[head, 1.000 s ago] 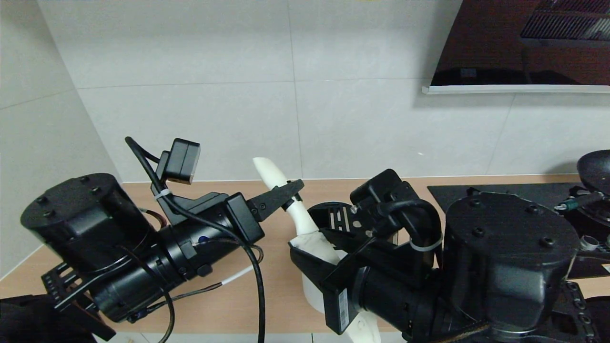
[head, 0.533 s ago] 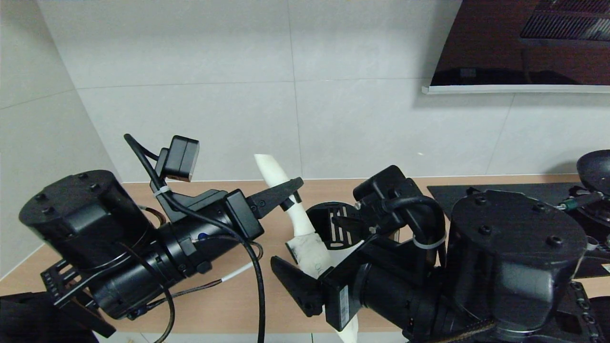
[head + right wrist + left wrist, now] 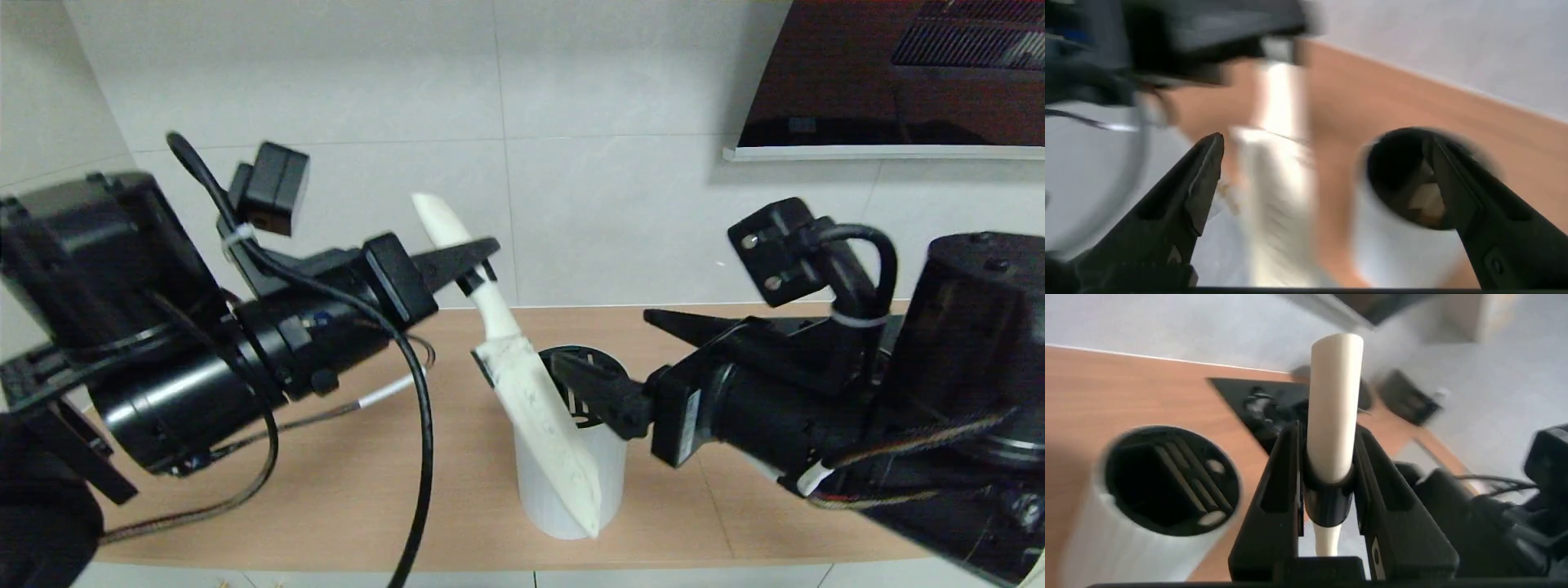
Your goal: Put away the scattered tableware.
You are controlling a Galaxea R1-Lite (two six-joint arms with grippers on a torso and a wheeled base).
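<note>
The knife has a white blade with faint grey speckles, a cream handle and a black collar between the two. The utensil holder is plain white with a black slotted insert. The left gripper and the right gripper are matte black. The countertop is light tan wood. The wall tiles are pale grey. At far right, the hood is glossy dark brown with white trim.

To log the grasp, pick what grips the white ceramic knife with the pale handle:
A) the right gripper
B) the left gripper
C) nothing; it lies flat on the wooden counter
B: the left gripper is shut on the handle of the white ceramic knife, while the right gripper is open by the white cylindrical holder.
</note>
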